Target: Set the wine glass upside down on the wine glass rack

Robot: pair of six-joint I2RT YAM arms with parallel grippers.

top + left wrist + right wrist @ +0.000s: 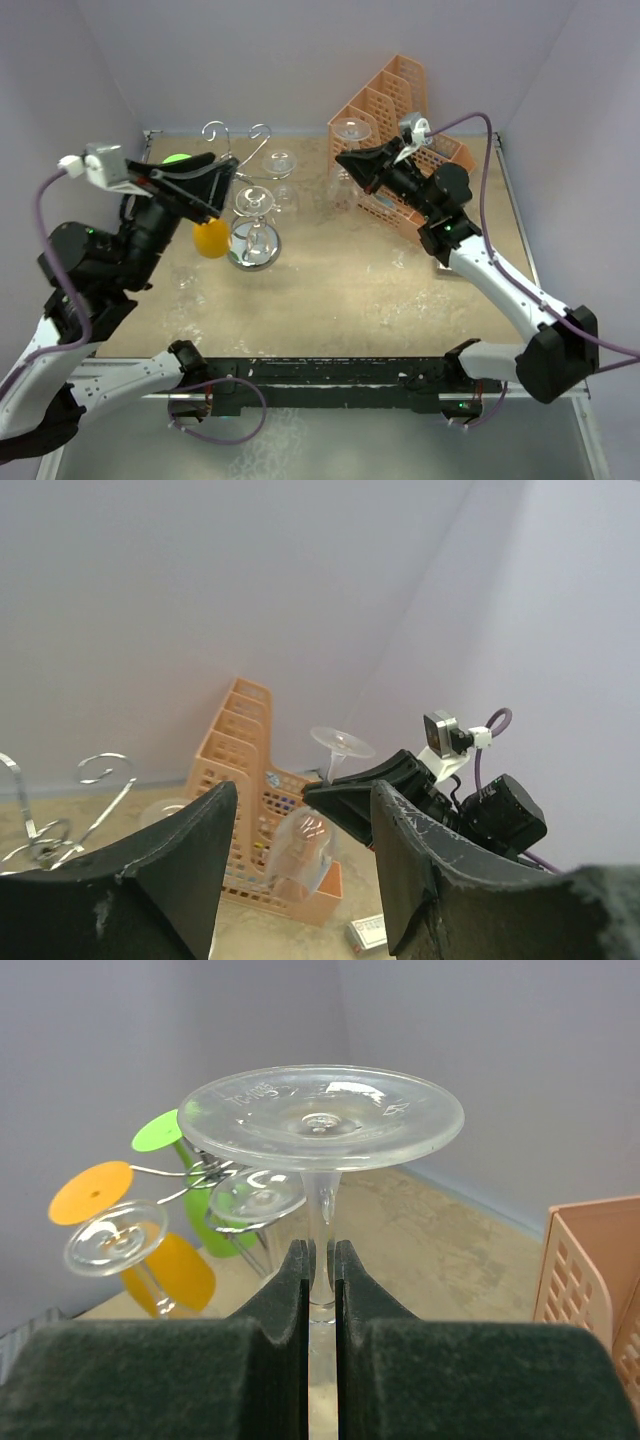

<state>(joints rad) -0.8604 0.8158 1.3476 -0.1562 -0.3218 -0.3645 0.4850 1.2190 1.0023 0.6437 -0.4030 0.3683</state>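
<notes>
My right gripper is shut on the stem of a clear wine glass and holds it upside down in the air, right of the rack and in front of the orange organiser. In the right wrist view the jaws pinch the stem under the round foot. The silver wire rack stands at the back left on a round shiny base; two clear glasses, an orange one and a green one hang from it. My left gripper is open and empty, raised beside the rack. In the left wrist view it faces the held glass.
An orange plastic mesh file organiser stands at the back right, just behind my right gripper; it also shows in the left wrist view. A small white box lies on the table near it. Grey walls close in the back and sides.
</notes>
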